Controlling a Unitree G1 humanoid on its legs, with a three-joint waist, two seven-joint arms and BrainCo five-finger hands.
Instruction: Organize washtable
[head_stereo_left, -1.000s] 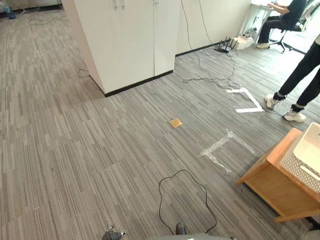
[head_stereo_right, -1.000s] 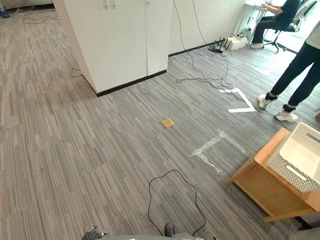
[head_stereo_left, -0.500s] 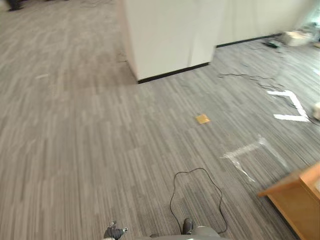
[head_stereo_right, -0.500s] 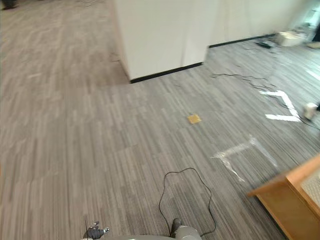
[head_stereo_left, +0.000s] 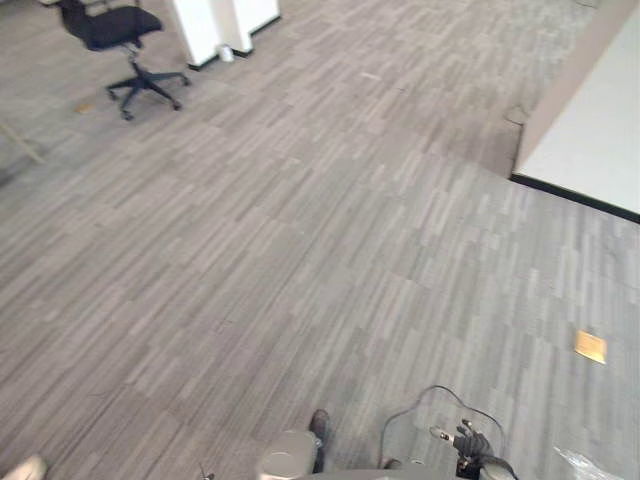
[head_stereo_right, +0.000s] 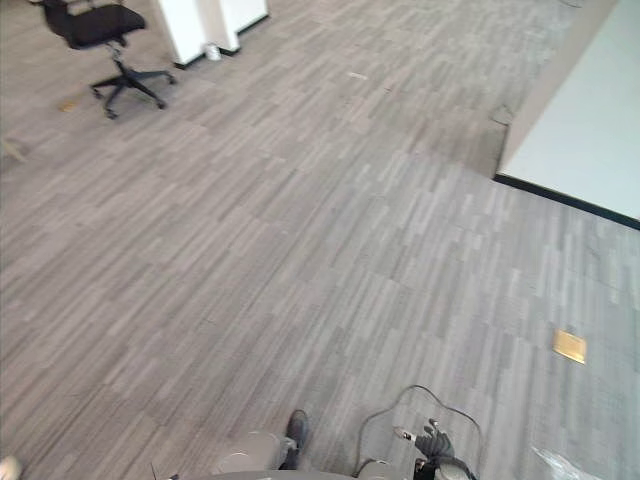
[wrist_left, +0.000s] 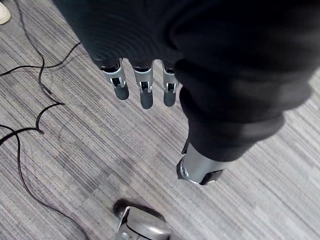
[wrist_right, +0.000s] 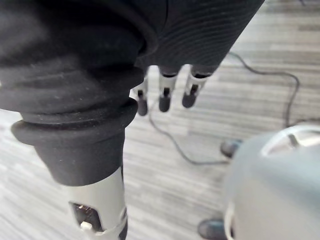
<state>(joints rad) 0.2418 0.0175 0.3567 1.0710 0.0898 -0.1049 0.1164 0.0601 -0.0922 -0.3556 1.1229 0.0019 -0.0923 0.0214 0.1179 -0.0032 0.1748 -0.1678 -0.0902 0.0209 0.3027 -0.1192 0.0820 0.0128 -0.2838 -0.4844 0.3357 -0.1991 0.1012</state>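
Washtable: its place cannot be told. The head views are turned on grey carpet floor (head_stereo_left: 300, 250), with a black office chair (head_stereo_left: 120, 35) at 11 o'clock and a white cabinet (head_stereo_left: 600, 130) at 2 o'clock. The left hand (wrist_left: 145, 92) and the right hand (wrist_right: 165, 97) are hung above the carpet, fingers loosely straight, nothing held. With the goal unsighted, a wrong heading may be taken and the cabinet corner clipped. A small yellow floor plate (head_stereo_left: 591, 346) at 4 o'clock is hard to identify.

An office: black swivel chair (head_stereo_left: 115, 40) on grey carpet (head_stereo_left: 280, 250).
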